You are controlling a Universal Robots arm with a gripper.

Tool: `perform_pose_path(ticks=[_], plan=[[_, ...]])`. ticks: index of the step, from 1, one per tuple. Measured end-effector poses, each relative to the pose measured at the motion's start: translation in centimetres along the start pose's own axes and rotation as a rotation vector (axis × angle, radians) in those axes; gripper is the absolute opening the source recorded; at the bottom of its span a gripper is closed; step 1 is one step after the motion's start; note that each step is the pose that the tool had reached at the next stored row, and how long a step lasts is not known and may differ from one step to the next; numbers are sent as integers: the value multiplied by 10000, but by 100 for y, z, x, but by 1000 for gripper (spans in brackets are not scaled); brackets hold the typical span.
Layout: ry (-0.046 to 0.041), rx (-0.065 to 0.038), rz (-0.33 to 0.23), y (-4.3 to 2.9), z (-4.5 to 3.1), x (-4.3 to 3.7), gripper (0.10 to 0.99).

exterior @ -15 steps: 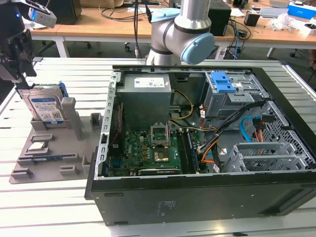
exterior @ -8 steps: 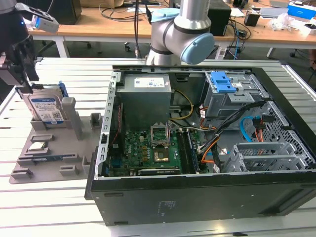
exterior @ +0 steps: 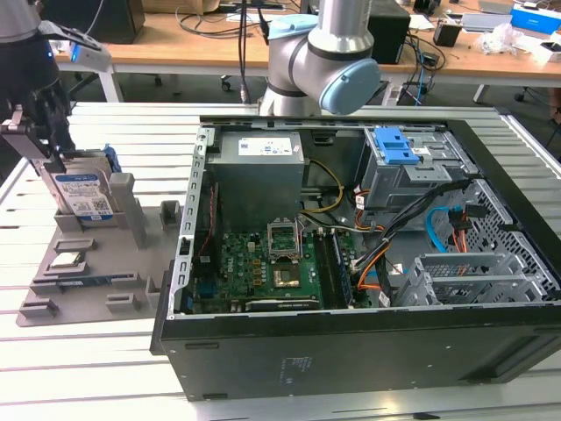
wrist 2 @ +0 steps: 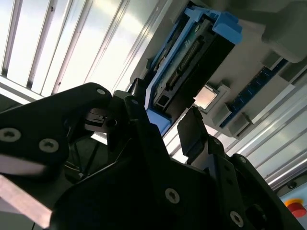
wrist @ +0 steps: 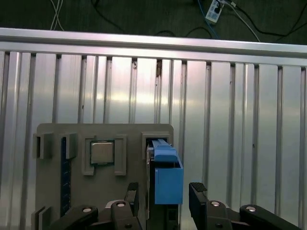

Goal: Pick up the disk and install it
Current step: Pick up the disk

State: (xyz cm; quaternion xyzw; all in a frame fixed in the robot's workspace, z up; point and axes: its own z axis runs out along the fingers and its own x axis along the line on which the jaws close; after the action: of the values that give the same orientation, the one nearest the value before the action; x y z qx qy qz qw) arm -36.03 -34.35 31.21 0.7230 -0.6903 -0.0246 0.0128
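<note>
At the exterior view's left, up high: black robot claw (exterior: 46,151), right down over the flat silver disk (exterior: 83,195) with the blue-and-white label and blue plastic frame. Standing up on its edge in a slot of a grey plastic tray (exterior: 136,263) with little walls. Claw open in the first wrist view: one black finger (wrist: 133,194) on each side of the blue frame, a thin dark gap on both sides, no squeeze. Same in the second wrist view, disk between the two fingers. Near the disk on the tray, lower left of the exterior view: small square silver chip (exterior: 67,260), lying flat in its own pocket. Under it all, a table of long silver metal slats (exterior: 105,368). In the middle and out to the exterior view's right: big black computer box (exterior: 351,351), top side open. Inside, grey metal power box (exterior: 259,167) at upper left, green board below it, grey metal cage with a blue plastic latch (exterior: 390,175) at upper right.
</note>
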Motion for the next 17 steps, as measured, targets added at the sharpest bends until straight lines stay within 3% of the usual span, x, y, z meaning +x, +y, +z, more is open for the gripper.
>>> perform_pose_path(ticks=[3, 8, 10, 17], plan=[[3, 0, -14, -3, 53, 1, 541], [36, 24, -16, -3, 58, 1, 541], [50, 330, -19, -3, 60, 1, 541], [57, 486, -21, -3, 60, 1, 541]])
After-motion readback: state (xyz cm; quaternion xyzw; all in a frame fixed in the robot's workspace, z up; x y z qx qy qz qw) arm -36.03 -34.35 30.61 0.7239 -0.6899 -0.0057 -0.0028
